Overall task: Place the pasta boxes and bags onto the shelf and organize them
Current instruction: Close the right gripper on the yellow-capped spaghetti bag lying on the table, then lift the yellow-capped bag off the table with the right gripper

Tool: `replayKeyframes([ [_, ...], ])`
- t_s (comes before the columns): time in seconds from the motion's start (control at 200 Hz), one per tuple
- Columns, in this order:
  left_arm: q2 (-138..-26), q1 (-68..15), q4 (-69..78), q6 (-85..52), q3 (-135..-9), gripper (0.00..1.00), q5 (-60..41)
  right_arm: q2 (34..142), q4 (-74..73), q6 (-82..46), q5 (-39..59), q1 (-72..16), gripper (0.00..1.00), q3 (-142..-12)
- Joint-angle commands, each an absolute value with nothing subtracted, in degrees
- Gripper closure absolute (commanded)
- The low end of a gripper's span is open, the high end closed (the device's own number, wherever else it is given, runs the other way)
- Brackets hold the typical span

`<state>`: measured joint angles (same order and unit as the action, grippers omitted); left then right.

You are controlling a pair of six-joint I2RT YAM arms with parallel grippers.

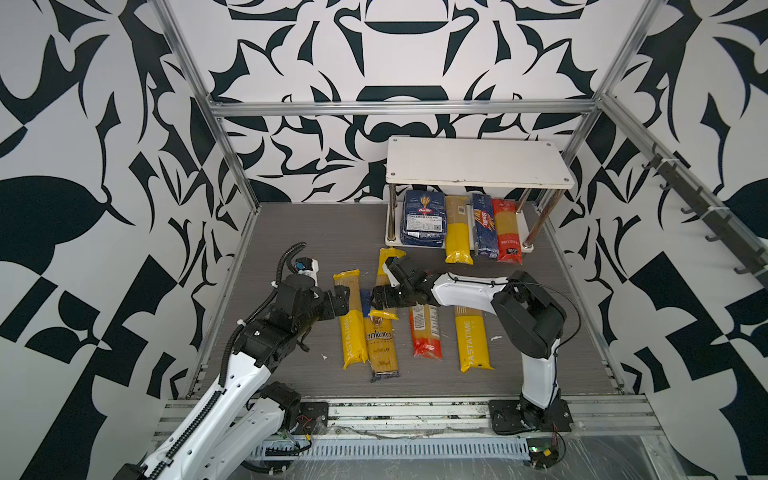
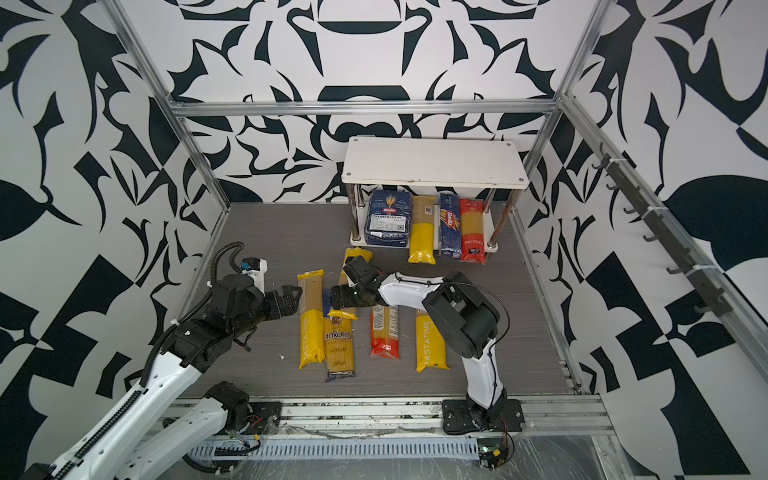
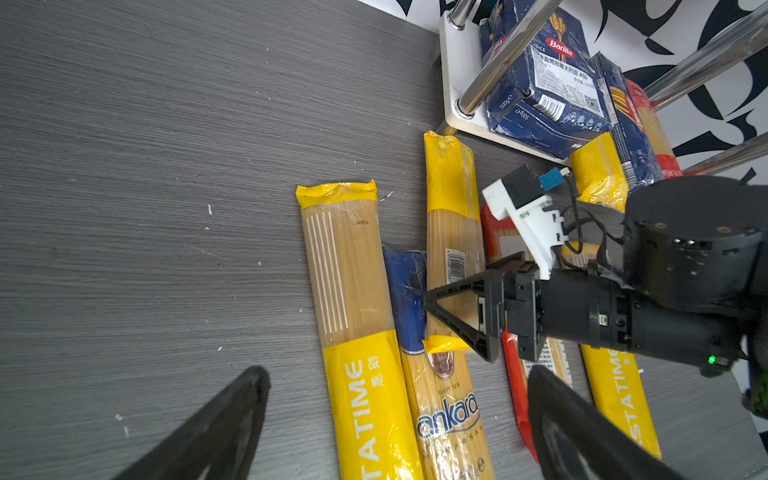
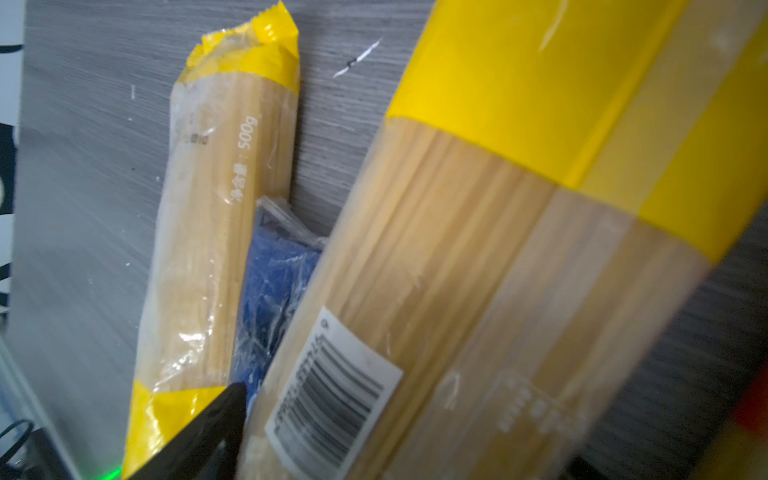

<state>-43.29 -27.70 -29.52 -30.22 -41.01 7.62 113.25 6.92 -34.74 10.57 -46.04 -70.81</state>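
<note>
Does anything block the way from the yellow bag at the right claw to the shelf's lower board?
Yes. The lower board is nearly filled by the wide Barilla box, another yellow bag, the narrow Barilla box and a red bag. The top board is bare.

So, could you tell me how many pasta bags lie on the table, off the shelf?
5, on the table: left PASTATIME bag, ankara bag beside it, yellow-ended bag overlapping that one's far end, red bag, right PASTATIME bag. The right arm may hide more.
</note>
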Motion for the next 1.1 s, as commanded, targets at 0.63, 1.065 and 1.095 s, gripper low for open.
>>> replayKeyframes([
  [0.63, -42.1, -27.5, -34.6, -31.4, -42.9, 0.01, 9.6, 114.0, -1.3, -37.0, 20.1, -41.9, 0.60, -55.0],
  [1.065, -41.0, -27.5, -35.5, -31.7, -44.1, 0.01, 10.3, 99.6, -0.7, -38.1, 22.8, -42.4, 0.70, -47.9],
  [1.095, -41.0, -27.6, -35.5, -31.8, -44.3, 0.01, 10.2, 98.5, -0.4, -38.2, 22.9, -42.4, 0.71, -47.9],
])
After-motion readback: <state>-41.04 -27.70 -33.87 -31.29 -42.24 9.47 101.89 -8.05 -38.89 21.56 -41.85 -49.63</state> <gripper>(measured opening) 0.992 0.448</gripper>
